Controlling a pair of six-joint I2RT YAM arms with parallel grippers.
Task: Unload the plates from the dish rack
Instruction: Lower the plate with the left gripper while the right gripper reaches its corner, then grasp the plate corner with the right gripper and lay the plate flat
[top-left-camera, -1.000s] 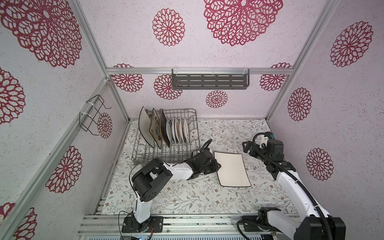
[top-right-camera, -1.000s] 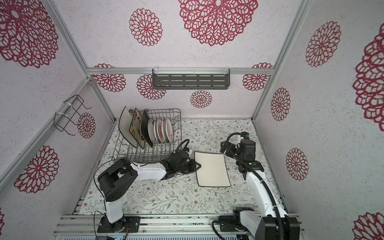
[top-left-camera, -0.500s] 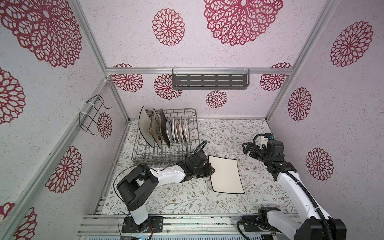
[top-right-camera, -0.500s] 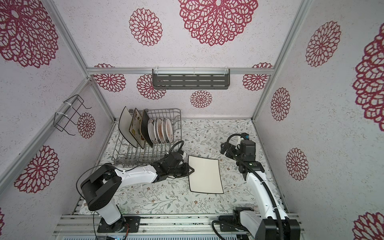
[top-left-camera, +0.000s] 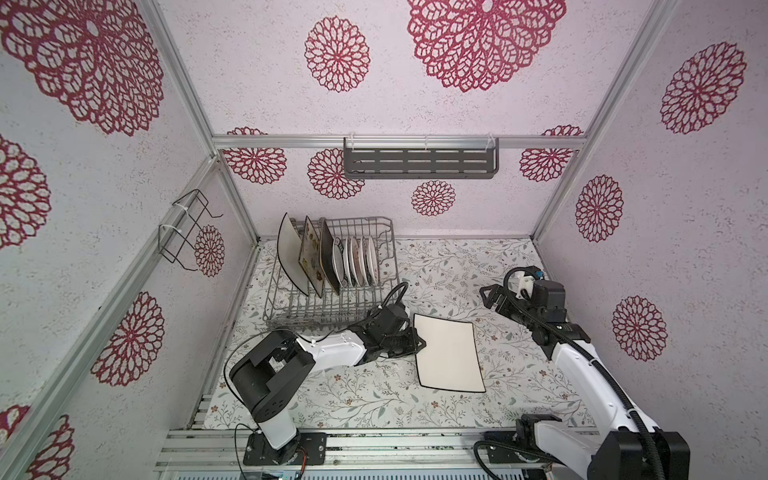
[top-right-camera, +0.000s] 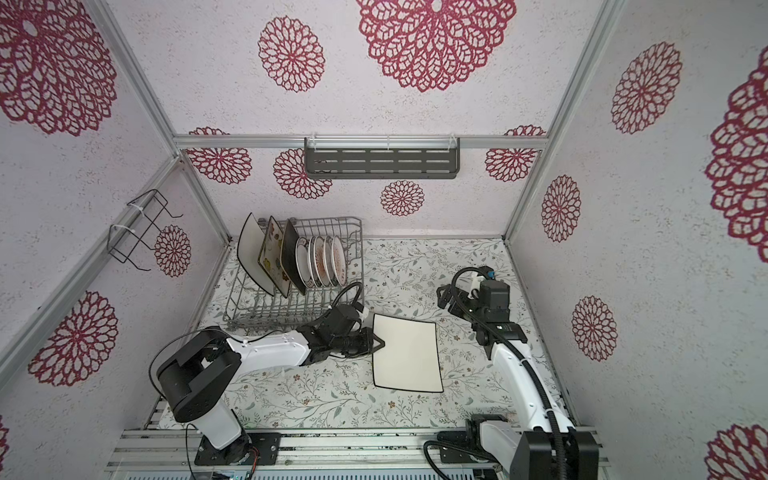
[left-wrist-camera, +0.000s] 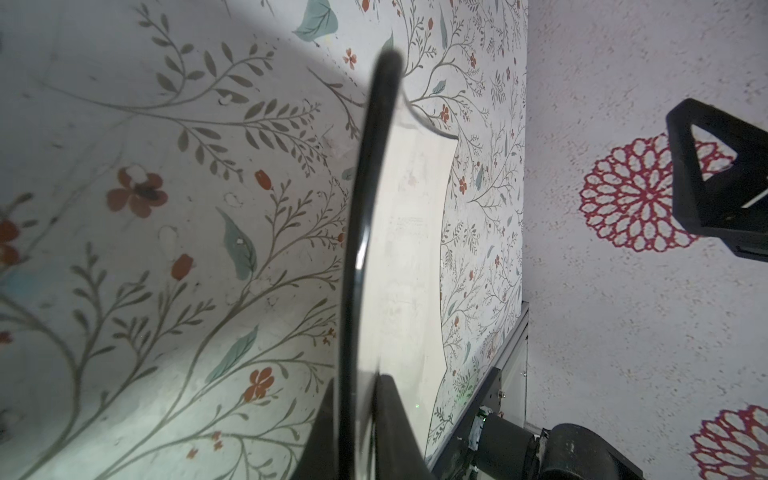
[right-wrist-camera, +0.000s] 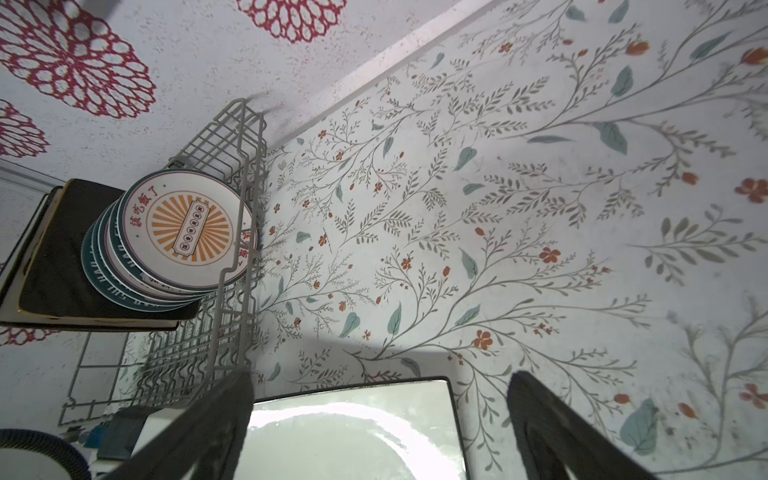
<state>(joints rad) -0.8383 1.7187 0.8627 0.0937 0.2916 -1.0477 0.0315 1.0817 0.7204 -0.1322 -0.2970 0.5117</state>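
Indoors, rosette-papered walls (top-left-camera: 665, 232), floral tabletop (top-left-camera: 353, 390), left gripper (top-left-camera: 419, 343) clamping white plate (top-left-camera: 451, 353), right gripper (top-left-camera: 490, 298) spread wide, empty.

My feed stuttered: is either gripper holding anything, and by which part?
The left gripper pinches the white black-rimmed plate by the rim of its long edge nearest that arm. The right gripper is open and holds nothing.

white black-rimmed plate (top-left-camera: 449, 357), grey rack (top-left-camera: 299, 309), floral mat (top-left-camera: 353, 395)
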